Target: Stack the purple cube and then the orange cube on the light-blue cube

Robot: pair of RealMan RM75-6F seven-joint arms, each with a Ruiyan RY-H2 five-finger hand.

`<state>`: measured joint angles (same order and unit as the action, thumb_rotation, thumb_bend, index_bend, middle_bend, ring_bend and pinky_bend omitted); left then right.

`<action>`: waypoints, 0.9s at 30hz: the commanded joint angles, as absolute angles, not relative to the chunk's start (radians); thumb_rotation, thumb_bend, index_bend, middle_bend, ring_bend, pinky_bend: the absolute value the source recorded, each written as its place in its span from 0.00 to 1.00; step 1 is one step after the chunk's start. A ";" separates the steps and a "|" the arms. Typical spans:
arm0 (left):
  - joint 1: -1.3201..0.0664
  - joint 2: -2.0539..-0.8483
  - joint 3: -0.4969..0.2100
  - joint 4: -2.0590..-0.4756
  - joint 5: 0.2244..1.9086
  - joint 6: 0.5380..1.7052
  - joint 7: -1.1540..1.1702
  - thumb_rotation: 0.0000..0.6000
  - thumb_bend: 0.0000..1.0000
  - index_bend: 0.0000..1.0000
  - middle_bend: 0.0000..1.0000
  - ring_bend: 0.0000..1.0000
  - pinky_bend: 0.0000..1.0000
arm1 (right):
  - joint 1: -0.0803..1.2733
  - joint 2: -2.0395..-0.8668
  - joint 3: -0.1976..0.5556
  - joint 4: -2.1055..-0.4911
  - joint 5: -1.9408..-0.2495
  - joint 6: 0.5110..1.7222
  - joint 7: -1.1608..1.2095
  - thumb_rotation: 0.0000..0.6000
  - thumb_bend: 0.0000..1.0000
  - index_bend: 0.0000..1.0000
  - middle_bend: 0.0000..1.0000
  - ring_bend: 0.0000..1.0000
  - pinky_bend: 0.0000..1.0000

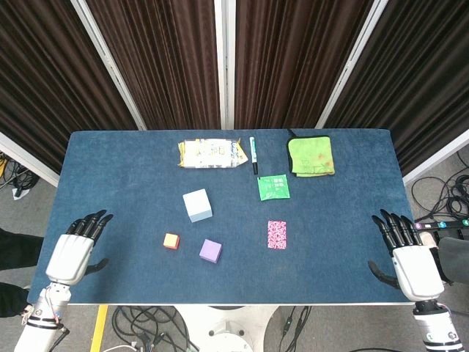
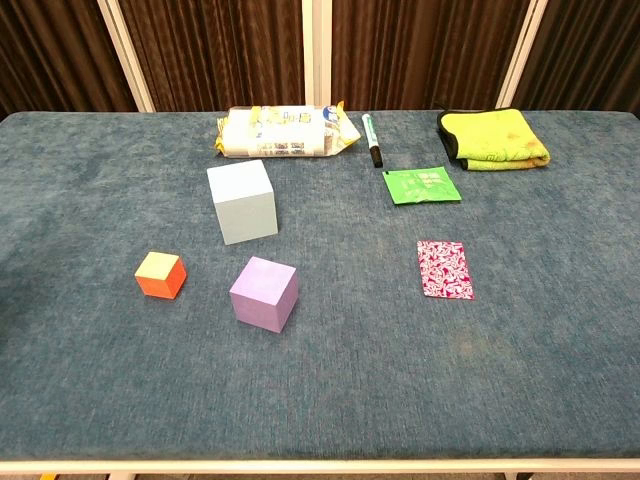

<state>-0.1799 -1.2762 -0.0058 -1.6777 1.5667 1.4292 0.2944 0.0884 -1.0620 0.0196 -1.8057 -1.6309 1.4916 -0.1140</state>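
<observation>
The light-blue cube (image 1: pixel 198 205) (image 2: pixel 242 202) stands left of the table's middle. In front of it, nearer the front edge, sits the purple cube (image 1: pixel 211 251) (image 2: pixel 264 293). The small orange cube (image 1: pixel 171 241) (image 2: pixel 160 275) lies to the left of the purple one. All three rest apart on the blue cloth. My left hand (image 1: pixel 75 246) hovers at the front left edge, fingers spread and holding nothing. My right hand (image 1: pixel 404 251) is at the front right edge, likewise spread and empty. Neither hand appears in the chest view.
Along the back lie a snack packet (image 1: pixel 211 153), a green marker (image 1: pixel 253 154) and a folded yellow-green cloth (image 1: pixel 311 155). A green sachet (image 1: pixel 273 187) and a pink patterned card (image 1: pixel 277 235) lie right of the cubes. Cables trail on the floor beyond the table edges.
</observation>
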 commanded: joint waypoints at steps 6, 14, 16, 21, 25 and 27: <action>-0.178 -1.276 -0.003 -1.678 1.566 1.429 0.289 1.00 0.12 0.17 0.22 0.17 0.24 | 0.090 -1.063 0.019 -1.806 -1.630 1.487 -0.117 1.00 0.18 0.00 0.00 0.00 0.00; -0.187 -1.267 -0.005 -1.697 1.570 1.417 0.301 1.00 0.12 0.17 0.22 0.17 0.24 | 0.093 -1.064 0.024 -1.807 -1.620 1.483 -0.116 1.00 0.18 0.00 0.00 0.00 0.00; -0.189 -1.264 -0.003 -1.703 1.567 1.409 0.308 1.00 0.12 0.17 0.22 0.17 0.24 | 0.092 -1.065 0.022 -1.806 -1.624 1.485 -0.113 1.00 0.18 0.00 0.00 0.00 0.00; -0.199 -1.258 0.008 -1.725 1.576 1.385 0.322 1.00 0.12 0.17 0.22 0.17 0.24 | 0.088 -1.067 0.017 -1.800 -1.633 1.491 -0.114 1.00 0.18 0.00 0.00 0.00 0.00; -0.234 -1.249 0.033 -1.747 1.630 1.331 0.340 1.00 0.12 0.17 0.22 0.17 0.25 | 0.085 -1.063 0.016 -1.799 -1.650 1.507 -0.100 1.00 0.18 0.00 0.00 0.00 0.00; -0.253 -1.256 0.040 -1.763 1.649 1.301 0.368 1.00 0.12 0.17 0.22 0.17 0.26 | 0.085 -1.060 0.017 -1.800 -1.646 1.505 -0.094 1.00 0.18 0.00 0.00 0.00 0.00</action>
<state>-0.2344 -1.2530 0.0306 -1.7478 1.6331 1.3256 0.3452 0.0852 -1.0615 0.0168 -1.7995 -1.6476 1.5058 -0.0957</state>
